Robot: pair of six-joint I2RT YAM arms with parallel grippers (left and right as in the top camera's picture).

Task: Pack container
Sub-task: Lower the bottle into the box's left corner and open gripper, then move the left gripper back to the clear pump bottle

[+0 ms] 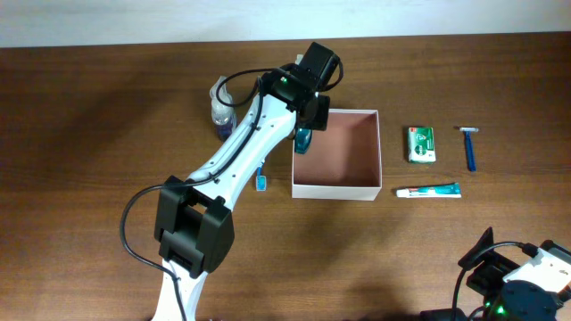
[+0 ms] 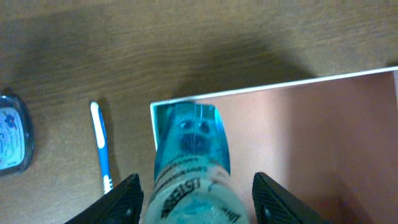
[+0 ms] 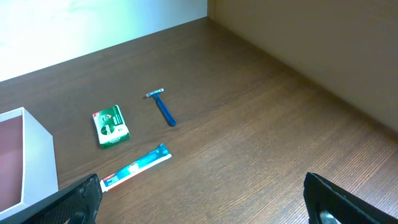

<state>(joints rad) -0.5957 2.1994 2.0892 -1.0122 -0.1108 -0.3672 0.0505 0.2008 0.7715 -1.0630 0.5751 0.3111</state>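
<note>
The container (image 1: 337, 190) is a square white box with a pinkish-brown inside, standing at the table's middle. It also shows in the left wrist view (image 2: 323, 143) and at the left edge of the right wrist view (image 3: 38, 155). My left gripper (image 2: 196, 199) is letting go of a teal mouthwash bottle (image 2: 189, 143). The bottle is over the container's left wall, cap pointing up, which also shows in the overhead view (image 1: 303, 140). My right gripper (image 3: 200, 186) is open and empty, raised at the table's front right.
A clear bottle (image 1: 221, 111) and a blue toothbrush (image 1: 260, 178) lie left of the container. A green box (image 1: 421, 144), a blue razor (image 1: 468, 147) and a toothpaste tube (image 1: 429, 190) lie to its right.
</note>
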